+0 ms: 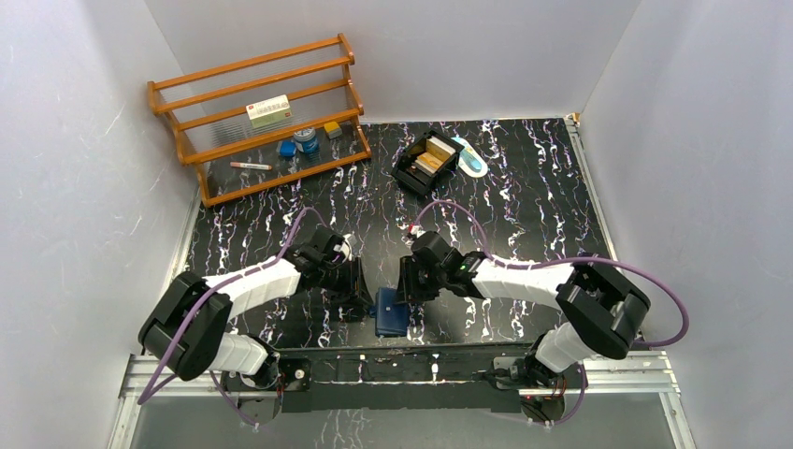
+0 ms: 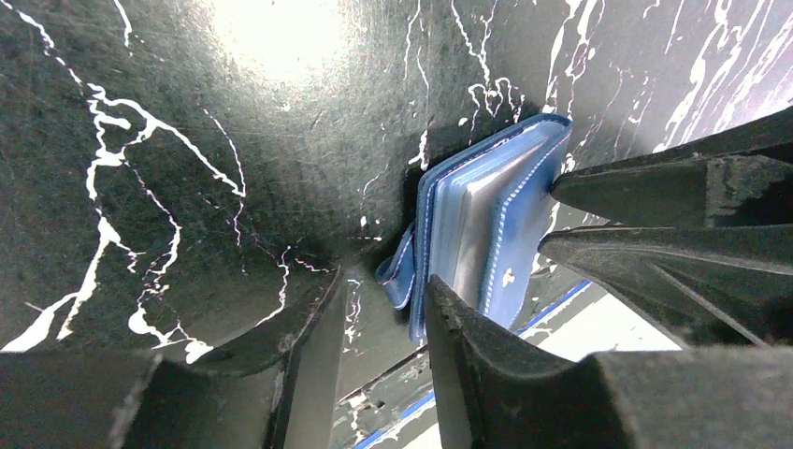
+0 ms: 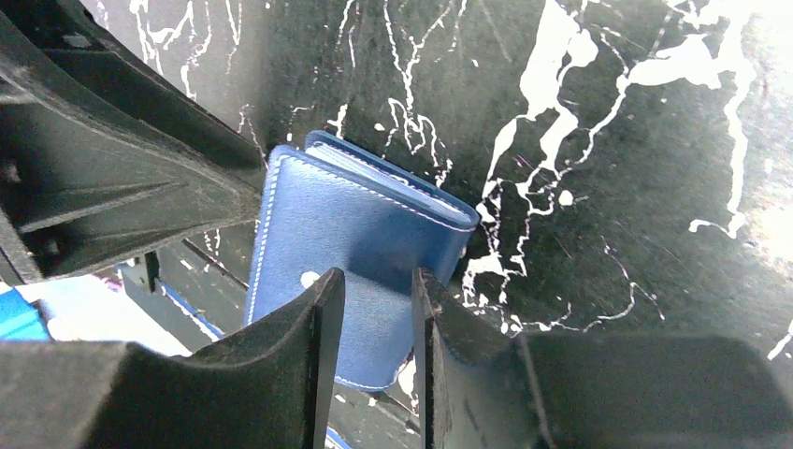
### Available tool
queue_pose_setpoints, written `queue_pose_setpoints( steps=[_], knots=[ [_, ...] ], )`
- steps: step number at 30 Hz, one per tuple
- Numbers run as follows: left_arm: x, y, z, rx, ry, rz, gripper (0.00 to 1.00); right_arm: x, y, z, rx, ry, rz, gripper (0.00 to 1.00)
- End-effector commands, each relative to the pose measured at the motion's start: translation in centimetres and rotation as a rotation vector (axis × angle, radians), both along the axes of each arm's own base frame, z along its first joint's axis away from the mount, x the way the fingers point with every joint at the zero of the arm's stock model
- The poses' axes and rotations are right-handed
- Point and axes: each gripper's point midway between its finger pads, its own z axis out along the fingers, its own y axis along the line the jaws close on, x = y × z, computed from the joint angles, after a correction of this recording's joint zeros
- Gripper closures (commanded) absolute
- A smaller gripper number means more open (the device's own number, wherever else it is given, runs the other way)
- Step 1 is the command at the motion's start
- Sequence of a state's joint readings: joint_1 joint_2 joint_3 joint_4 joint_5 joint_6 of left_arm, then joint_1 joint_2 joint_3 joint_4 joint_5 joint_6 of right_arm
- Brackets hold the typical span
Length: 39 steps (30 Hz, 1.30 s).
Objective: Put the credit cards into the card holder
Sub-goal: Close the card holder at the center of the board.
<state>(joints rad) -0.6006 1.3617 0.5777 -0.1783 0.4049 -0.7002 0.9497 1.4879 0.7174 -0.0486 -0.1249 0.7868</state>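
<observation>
The navy card holder lies on the black marbled table near the front edge, between my two grippers. In the left wrist view the card holder gapes slightly and shows its shiny light-blue pockets. My left gripper is open; one fingertip rests at the holder's open edge, and the strap flap hangs between the fingers. My right gripper has its jaws a narrow gap apart, its tips on the stud-bearing outer cover. The gold credit cards sit in a black tray at the back.
A wooden rack at the back left holds a white-and-green box, a small jar and other small items. A pale blue-and-white object lies right of the tray. White walls enclose the table on three sides.
</observation>
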Motion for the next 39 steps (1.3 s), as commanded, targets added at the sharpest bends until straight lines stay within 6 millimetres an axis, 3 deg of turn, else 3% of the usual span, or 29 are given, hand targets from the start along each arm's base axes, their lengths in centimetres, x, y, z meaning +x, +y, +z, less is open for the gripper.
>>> queue_pose_setpoints(
  steps=[1, 8, 10, 14, 18, 23, 29, 39],
  knots=[
    [-0.6, -0.7, 0.1, -0.044, 0.032, 0.009, 0.64, 0.4, -0.7, 0.4, -0.049, -0.028, -0.037, 0.59],
    [-1.6, -1.2, -1.3, -0.031, 0.08, 0.006, 0.7, -0.5, -0.1, -0.1, -0.041, -0.009, -0.023, 0.59],
    [-1.6, -1.5, -1.2, -0.036, 0.079, 0.006, 0.76, -0.7, 0.1, 0.0, -0.036, -0.01, -0.019, 0.59],
    [-1.0, -3.0, 0.6, -0.118, 0.042, -0.012, 1.0, -1.2, 0.2, 0.2, -0.041, -0.015, -0.012, 0.59],
    [0.1, -6.0, 5.4, -0.377, -0.069, -0.033, 1.0, -1.2, -0.9, -0.7, -0.08, -0.022, -0.032, 0.59],
    [-0.2, -7.7, 8.5, -0.624, -0.12, -0.057, 1.0, -1.2, -2.1, -1.0, -0.087, -0.041, -0.069, 0.6],
    [-0.5, -7.8, 8.9, -0.69, -0.165, -0.085, 1.0, -1.3, -2.5, -1.0, -0.063, -0.043, -0.075, 0.61],
    [0.1, -7.9, 7.2, -0.649, -0.153, -0.065, 1.0, -1.7, -0.7, 4.1, 0.127, -0.044, -0.09, 0.5]
  ],
)
